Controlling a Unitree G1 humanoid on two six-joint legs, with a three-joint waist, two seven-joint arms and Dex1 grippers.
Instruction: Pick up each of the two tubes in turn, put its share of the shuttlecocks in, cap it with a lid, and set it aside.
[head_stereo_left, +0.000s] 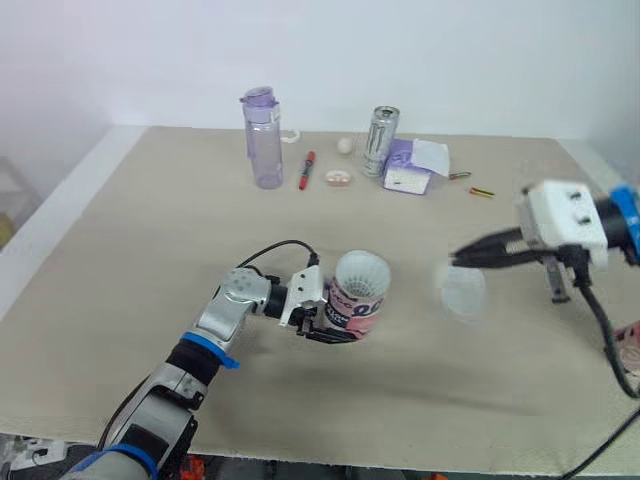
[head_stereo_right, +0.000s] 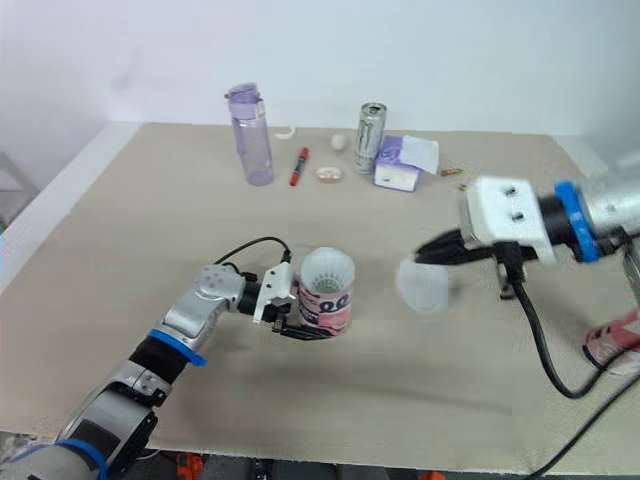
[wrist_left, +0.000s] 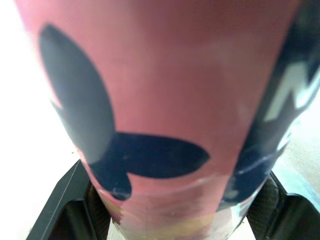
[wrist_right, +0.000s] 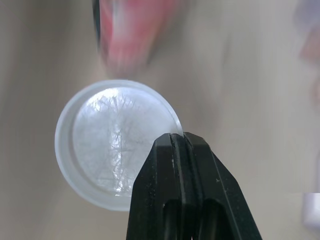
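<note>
the pink tube (head_stereo_left: 357, 303), with shuttlecocks (head_stereo_left: 361, 272) showing at its mouth, is clamped in the left gripper (head_stereo_left: 335, 322) near the middle of the table (head_stereo_left: 130, 230). a clear lid (head_stereo_left: 462, 290) is pinched by its rim in the right gripper (wrist_right: 175, 139), apart from the tube, on its right-edge side.

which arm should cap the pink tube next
Right. The right hand pinches the translucent round plastic lid by its rim, beside the pink printed tube with white shuttlecocks; the left hand is busy gripping that tube.

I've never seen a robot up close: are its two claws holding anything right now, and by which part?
The left gripper clamps the pink tube around its lower body; the right gripper pinches the clear lid by its rim.
</note>
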